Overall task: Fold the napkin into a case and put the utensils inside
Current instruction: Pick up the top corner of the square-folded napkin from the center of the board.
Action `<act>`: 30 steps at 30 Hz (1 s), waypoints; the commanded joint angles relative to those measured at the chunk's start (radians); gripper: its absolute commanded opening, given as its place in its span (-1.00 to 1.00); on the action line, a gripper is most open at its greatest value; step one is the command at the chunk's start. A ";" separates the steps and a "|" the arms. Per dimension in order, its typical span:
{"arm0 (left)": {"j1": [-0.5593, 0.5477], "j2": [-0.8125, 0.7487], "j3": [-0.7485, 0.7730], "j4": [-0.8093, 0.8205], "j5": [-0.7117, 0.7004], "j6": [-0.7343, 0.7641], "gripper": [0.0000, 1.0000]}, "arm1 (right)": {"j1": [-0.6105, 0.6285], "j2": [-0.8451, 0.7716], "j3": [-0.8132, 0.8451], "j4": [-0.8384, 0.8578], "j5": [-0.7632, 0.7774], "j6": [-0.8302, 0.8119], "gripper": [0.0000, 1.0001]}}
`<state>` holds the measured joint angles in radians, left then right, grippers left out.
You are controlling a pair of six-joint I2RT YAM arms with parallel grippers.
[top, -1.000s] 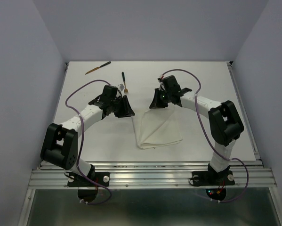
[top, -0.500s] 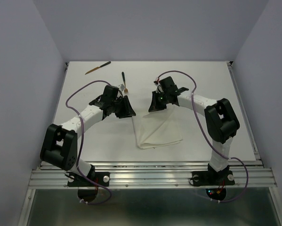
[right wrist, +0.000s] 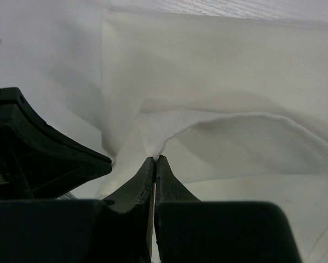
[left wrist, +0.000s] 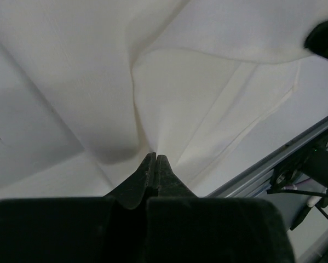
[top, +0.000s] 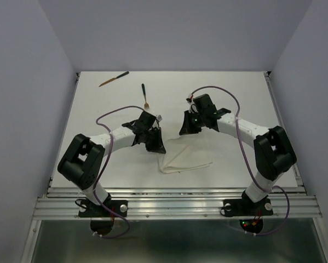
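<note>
since the earlier frame the left gripper [top: 155, 143] has swung in toward frame centre and closed, pinching the left edge of the napkin [top: 188, 156]. the right gripper [top: 188, 127] still pinches its upper edge. the soft, creased white cloth lies folded at lower centre of the matte surface [top: 235, 93]. the slender, dark-tipped wooden utensils [top: 144, 94] lie in the upper left.

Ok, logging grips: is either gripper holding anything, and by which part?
Both pinch the napkin: left gripper by its left edge, right gripper by its far edge.
</note>
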<state>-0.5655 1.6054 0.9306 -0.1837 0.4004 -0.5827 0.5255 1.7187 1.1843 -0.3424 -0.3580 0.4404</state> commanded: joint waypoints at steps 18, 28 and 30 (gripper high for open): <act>-0.050 -0.122 -0.116 -0.079 -0.028 -0.014 -1.00 | 0.010 -0.122 -0.061 -0.035 0.013 -0.049 -0.99; -0.076 -0.081 -0.125 -0.105 -0.006 0.041 -1.00 | 0.010 -0.183 -0.112 -0.037 0.051 -0.045 -0.99; -0.077 -0.097 -0.141 -0.103 0.006 0.043 -1.00 | 0.010 -0.186 -0.120 -0.040 0.048 -0.045 -0.99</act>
<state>-0.6350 1.5433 0.8177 -0.2672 0.3855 -0.5724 0.5255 1.5703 1.0756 -0.3878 -0.3248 0.4099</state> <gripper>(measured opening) 0.019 0.022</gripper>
